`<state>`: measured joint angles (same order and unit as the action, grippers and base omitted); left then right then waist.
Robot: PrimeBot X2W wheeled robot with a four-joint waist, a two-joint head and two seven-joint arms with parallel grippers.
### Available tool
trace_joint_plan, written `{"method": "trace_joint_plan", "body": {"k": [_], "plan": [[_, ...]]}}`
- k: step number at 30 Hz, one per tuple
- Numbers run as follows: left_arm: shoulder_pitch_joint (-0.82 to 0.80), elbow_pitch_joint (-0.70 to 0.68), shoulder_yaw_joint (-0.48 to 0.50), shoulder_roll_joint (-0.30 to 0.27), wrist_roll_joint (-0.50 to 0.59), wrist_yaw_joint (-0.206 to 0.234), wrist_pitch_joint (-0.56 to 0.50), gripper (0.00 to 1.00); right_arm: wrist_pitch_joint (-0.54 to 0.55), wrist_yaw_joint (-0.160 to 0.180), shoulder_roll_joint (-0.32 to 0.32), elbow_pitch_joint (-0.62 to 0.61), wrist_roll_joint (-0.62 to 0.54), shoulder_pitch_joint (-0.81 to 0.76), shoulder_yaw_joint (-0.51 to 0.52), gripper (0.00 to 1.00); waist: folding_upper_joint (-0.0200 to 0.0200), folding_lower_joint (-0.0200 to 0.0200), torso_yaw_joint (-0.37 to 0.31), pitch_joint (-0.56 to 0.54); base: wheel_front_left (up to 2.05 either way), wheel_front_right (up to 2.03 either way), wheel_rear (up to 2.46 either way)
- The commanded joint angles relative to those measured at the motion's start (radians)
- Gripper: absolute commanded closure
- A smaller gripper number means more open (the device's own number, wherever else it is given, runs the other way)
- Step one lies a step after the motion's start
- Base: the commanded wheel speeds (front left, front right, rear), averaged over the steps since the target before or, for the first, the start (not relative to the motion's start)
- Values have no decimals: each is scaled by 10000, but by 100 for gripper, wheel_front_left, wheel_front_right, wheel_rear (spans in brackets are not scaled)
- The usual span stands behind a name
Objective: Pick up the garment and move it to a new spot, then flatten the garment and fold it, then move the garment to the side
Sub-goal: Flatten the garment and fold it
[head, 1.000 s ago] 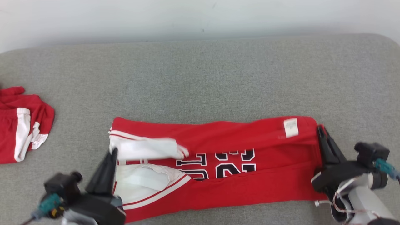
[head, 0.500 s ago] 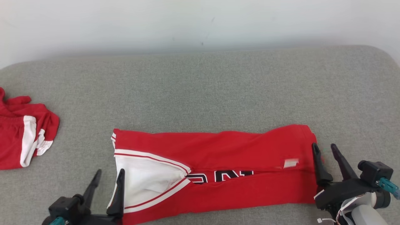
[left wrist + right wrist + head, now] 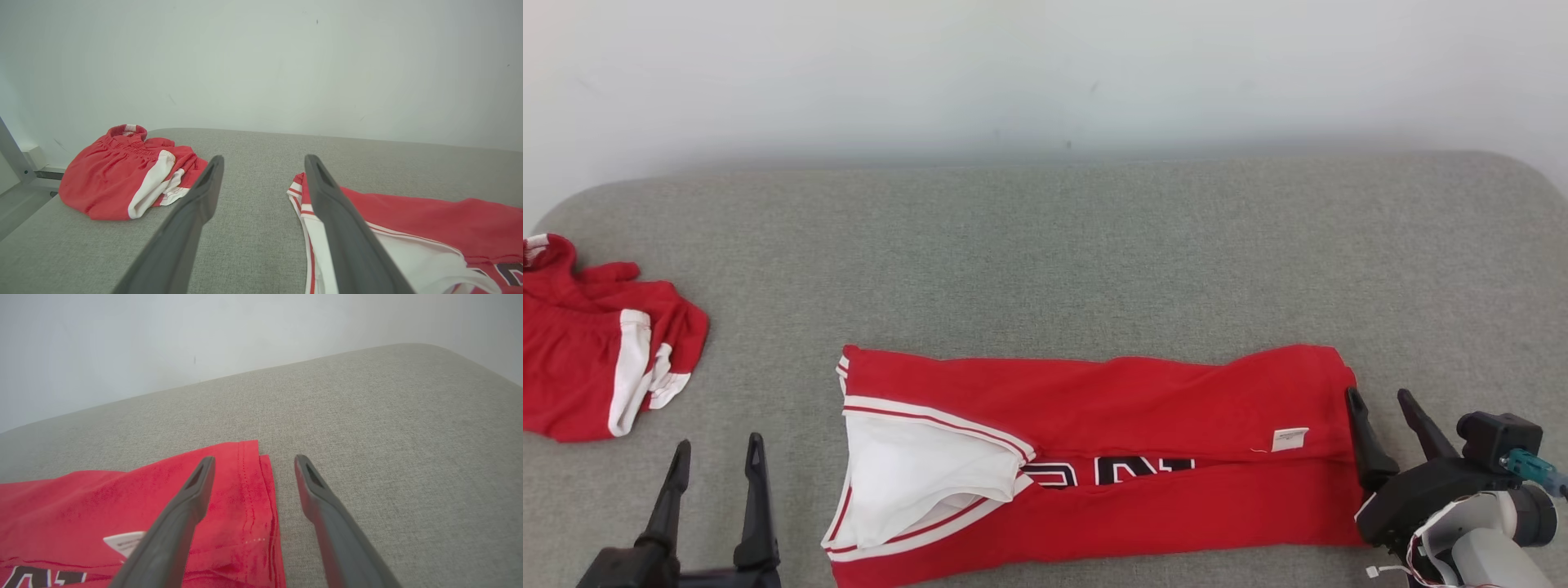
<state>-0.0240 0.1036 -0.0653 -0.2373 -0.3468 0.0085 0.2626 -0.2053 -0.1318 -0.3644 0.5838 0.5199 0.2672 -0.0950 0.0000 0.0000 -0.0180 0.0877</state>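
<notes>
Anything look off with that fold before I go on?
Yes. The jersey is folded unevenly. Its left end gapes open, showing loose white fabric, and black lettering peeks through the gap where the two long flaps fail to meet.

Print on the garment (image 3: 1094, 384): black block characters (image 3: 1107, 472) outlined in white; only a strip of them shows between two folded edges, so they cannot be read with certainty.
Tag (image 3: 1289, 439): small and white, near the garment's right end; its fine print is too small to read in the head and right wrist views.
</notes>
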Motion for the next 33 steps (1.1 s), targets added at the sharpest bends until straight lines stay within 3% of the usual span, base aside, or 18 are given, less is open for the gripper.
{"method": "trace_joint_plan", "body": {"k": [1,11,18,19,21,22,28,33], "plan": [[232,-67,165,116,205,-101,30,0,137,25,34,209,-94,113,-5,0,0,0,75,-73,0,0,0],[834,-29,1056,826,1505,-694,30,0,625,25,208,2327,-376,818,-77,0,0,0,416,-216,0,0,0],[922,84,1414,1143,1844,-921,32,0,883,25,424,3388,-303,894,-453,0,0,0,584,-288,0,0,0],[934,96,1464,1173,1871,-947,30,0,968,25,476,3496,-264,876,-539,18,0,0,589,-298,0,0,0],[940,111,1573,1219,1914,-1009,30,0,1099,25,527,3657,-157,885,-694,82,0,0,581,-315,0,0,0],[942,119,1624,1243,1954,-1037,30,0,1175,25,554,3732,-104,898,-776,100,0,0,571,-321,0,0,0],[1009,129,1824,1353,2143,-1118,30,0,914,25,416,3732,106,1133,-994,100,0,0,470,-381,0,0,0],[1051,128,1931,1433,2306,-1186,30,0,445,27,-338,3815,250,1419,-823,100,0,0,355,-472,0,0,0]]}}
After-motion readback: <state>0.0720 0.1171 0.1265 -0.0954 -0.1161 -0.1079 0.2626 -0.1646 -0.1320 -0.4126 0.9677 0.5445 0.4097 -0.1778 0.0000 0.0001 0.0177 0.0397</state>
